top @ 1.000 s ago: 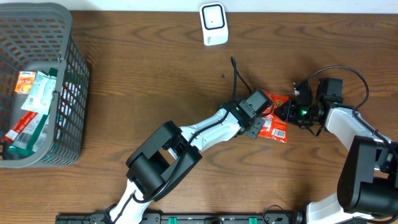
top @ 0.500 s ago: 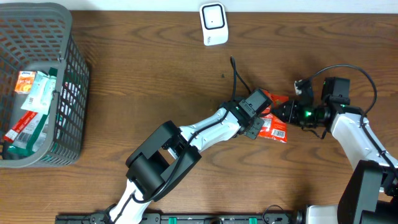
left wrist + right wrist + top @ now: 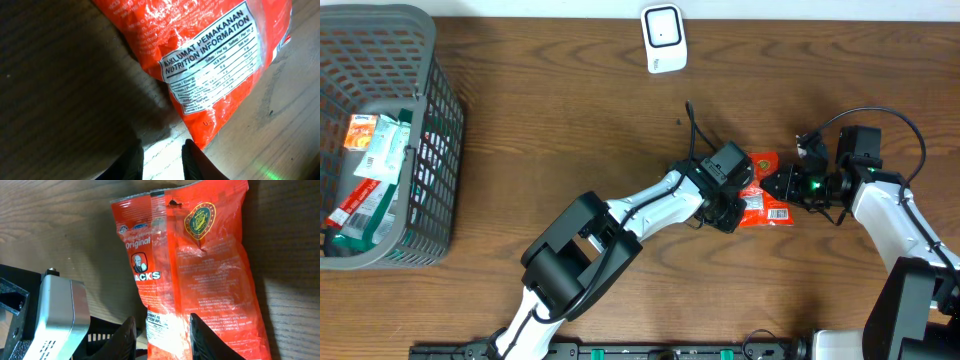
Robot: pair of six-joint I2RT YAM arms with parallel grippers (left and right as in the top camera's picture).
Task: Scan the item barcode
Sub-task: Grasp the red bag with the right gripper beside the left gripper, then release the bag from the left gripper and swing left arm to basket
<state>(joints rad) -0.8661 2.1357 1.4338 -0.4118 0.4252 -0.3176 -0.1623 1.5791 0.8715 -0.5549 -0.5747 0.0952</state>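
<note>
Snack packet (image 3: 768,205) lies flat, well apart from the scanner (image 3: 663,38). The left gripper (image 3: 162,160) has its jaws a little apart and empty. The right gripper (image 3: 162,330) has its jaws part open above the packet.

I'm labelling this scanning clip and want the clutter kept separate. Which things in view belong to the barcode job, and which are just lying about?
Belong to the job:
- orange snack packet
- white scanner
- left gripper and right gripper, both at the packet

Just lying about:
- grey basket at the table's far left
- packets in the basket
</note>
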